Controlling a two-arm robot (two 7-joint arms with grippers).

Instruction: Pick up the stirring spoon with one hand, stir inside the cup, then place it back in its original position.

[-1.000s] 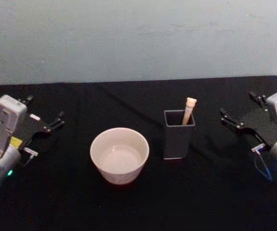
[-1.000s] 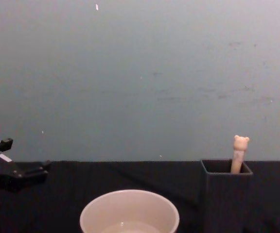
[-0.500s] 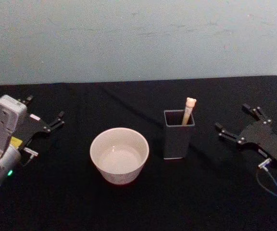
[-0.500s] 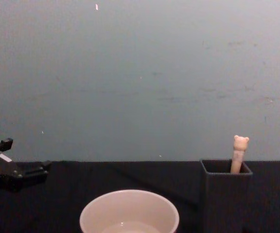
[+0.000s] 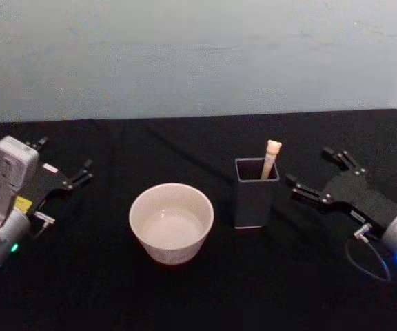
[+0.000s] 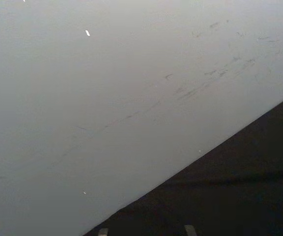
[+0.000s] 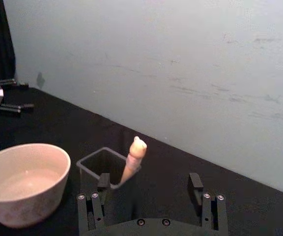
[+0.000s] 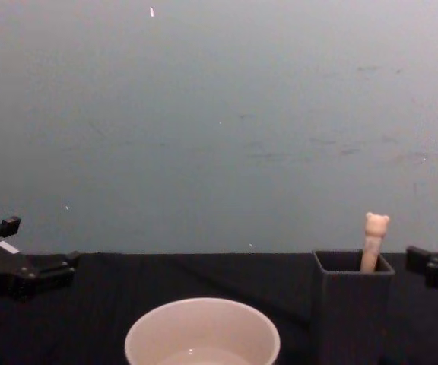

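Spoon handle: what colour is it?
The spoon handle is cream-beige with a bear-head top; the right wrist view shows it best.

Nothing can be read; the yellow sticker (image 5: 23, 204) on the left arm (image 5: 7, 172) is too small.

Dark grey square holder (image 5: 256, 203), black table (image 5: 185, 296), pale wall (image 5: 185, 55)

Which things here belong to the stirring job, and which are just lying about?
Job: stirring spoon, standing in the dark holder box; cup; right end effector, open beside the box.
Idle: left end effector, open, parked far left; black table.
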